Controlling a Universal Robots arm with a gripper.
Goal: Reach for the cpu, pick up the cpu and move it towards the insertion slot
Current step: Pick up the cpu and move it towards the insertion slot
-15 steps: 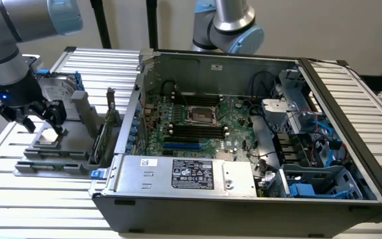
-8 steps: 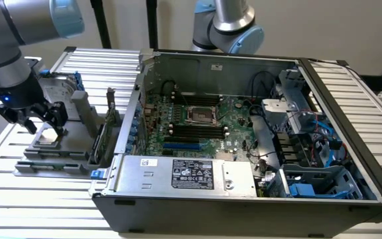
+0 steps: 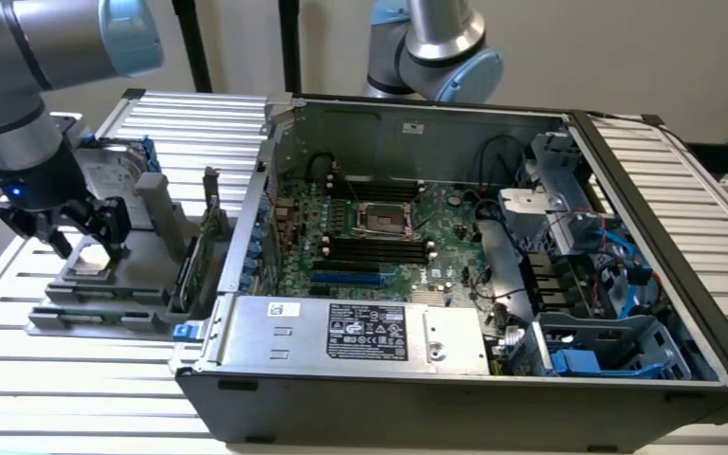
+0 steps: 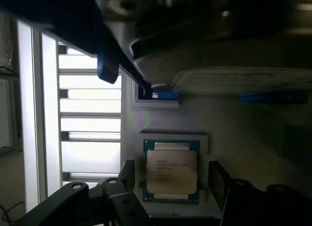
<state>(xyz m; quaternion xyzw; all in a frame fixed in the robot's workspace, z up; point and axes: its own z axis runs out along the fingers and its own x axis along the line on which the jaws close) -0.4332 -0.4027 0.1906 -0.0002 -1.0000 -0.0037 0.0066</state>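
The reach looks nearly done: the gripper [image 3: 86, 248] hangs over the cpu [image 3: 90, 266], which lies in its grey holder [image 3: 99, 308] at the exterior view's left, well apart from the slot [image 3: 381, 219]. Its 2 fingers [image 4: 127, 172] stand apart, flanking the chip. A sound grip calls for an even squeeze on opposite edges.

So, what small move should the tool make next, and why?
Probably close the tool gently on the cpu. Its fingers stand open on both sides of the chip, with a gap on each side, and the cpu lies flat in its grey holder, not yet lifted.
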